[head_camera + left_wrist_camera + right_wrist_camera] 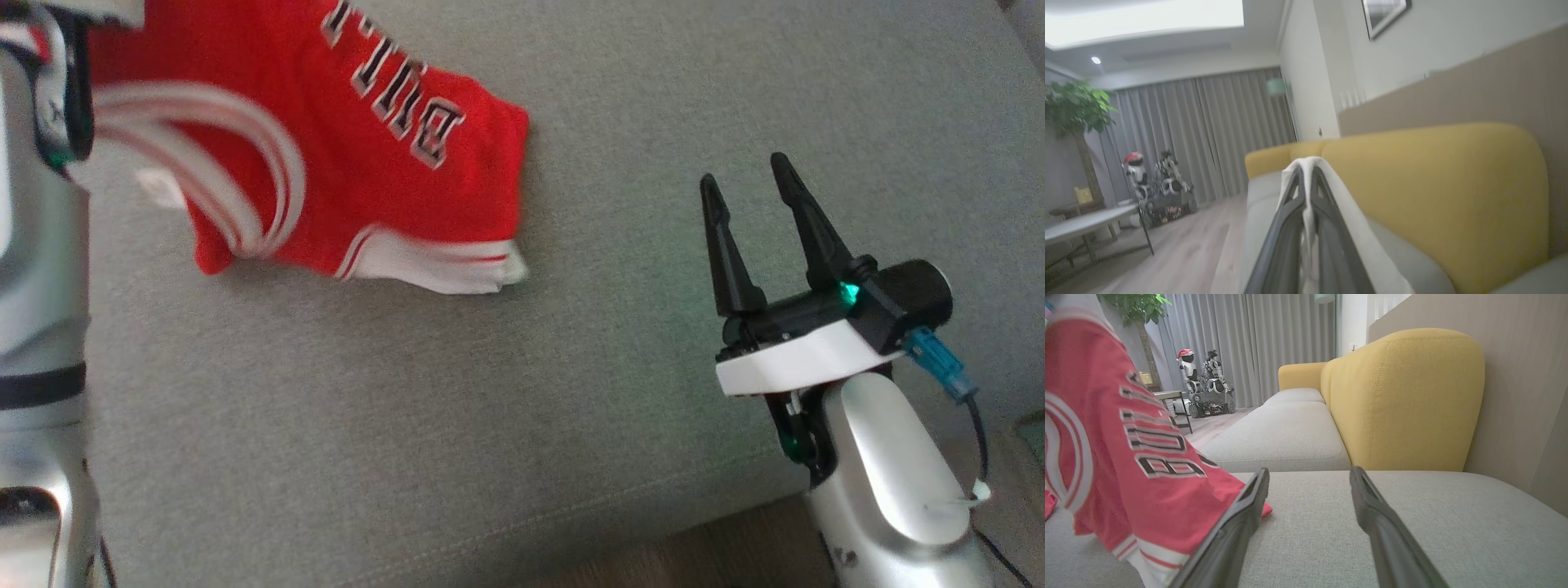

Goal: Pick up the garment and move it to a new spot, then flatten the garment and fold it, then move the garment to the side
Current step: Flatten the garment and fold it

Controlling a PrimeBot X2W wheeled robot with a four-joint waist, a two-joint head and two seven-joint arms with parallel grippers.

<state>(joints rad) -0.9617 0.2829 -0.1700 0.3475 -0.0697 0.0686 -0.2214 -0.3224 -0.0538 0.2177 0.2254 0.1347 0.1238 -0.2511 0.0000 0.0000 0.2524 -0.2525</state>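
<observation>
Nearest the front edge of the sofa seat, the right gripper hovers low over the grey cushion toward its right side, fingers spread wide apart with nothing between them. Further in, toward the left side of the seat, the garment, a red jersey with white trim and block lettering, hangs from the left gripper. Its fingers are pressed together on a fold of the white trim. The jersey's lower end seems to brush the cushion.

The hold is one narrow pinch on an edge, so the thin fabric could slide out if the arm swings fast. Hanging from one point, it is also likely to land bunched or twisted, which would make flattening harder. A trailing hem dragged over the rough weave could catch and pull against the grip.

The seat is a grey woven cushion, flat and wide. Behind it rises a yellow backrest against a beige wall. Beyond the sofa's far end are a wooden floor, a low table, another robot, a potted plant and grey curtains.
</observation>
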